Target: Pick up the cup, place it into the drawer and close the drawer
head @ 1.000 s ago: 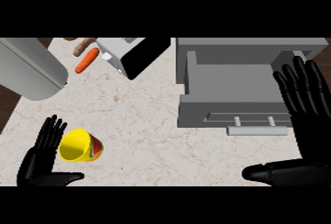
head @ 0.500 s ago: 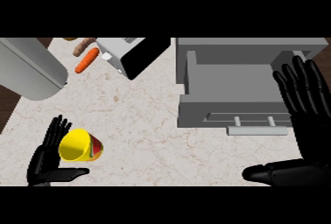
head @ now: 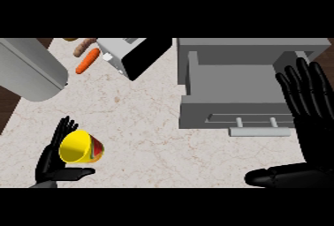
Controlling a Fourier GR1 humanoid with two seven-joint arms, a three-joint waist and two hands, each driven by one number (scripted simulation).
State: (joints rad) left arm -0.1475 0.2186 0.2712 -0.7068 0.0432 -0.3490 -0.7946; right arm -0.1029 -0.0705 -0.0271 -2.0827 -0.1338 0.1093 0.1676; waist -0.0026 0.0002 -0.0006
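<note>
Left hand [head: 52, 161] sits closer to cup [head: 78, 148] than half second ago, at 8 o'clock on marble counter [head: 157, 132]. Fingers straight and spread behind cup, thumb out beneath it, nothing clasped. Yellow cup with red side stands upright beside those fingers, mouth up. Carrot [head: 88, 61] at 11 o'clock, grey-and-black box [head: 134, 55] just beside it. Grey drawer [head: 228, 81] stands open at 2 o'clock, well apart from cup. Right hand [head: 312, 132] rests at 4 o'clock edge, fingers straight up, holding nothing.
</note>
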